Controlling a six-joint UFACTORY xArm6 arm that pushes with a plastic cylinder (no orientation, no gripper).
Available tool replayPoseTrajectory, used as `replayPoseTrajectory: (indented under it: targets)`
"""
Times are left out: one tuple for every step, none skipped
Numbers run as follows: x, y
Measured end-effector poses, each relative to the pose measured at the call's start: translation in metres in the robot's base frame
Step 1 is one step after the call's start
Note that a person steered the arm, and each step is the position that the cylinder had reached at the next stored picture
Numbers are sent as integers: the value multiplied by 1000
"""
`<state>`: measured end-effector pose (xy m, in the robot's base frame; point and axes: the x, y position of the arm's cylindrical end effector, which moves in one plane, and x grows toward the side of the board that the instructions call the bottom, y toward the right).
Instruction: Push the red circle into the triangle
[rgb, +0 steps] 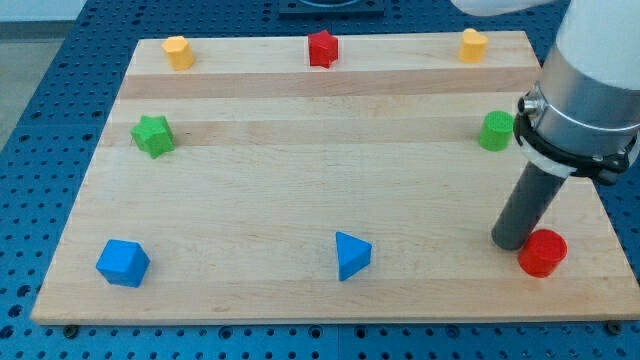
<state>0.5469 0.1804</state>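
The red circle (542, 252) lies near the board's bottom right corner. The blue triangle (351, 255) lies at the bottom middle, well to the circle's left. My tip (511, 241) rests on the board just left of the red circle and slightly above it, touching or almost touching its edge. The dark rod rises from the tip up to the white arm at the view's right.
A blue cube (123, 263) lies at bottom left, a green star (152, 135) at left, a green cylinder (495, 131) at right beside the arm. Along the top lie a yellow block (178, 51), a red star (322, 48) and a yellow block (473, 45). The wooden board (300, 180) sits on a blue perforated table.
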Motion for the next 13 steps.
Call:
replayPoseTrajectory:
  targets:
    - [0,0]
    - [-7,-11]
    - [-32,-29]
    - [-43,-1]
    - [-43,54]
    - [-43,95]
    - [-16,105]
    - [18,105]
    - [27,89]
    - [27,60]
    - [27,57]
    - [27,49]
    - [27,17]
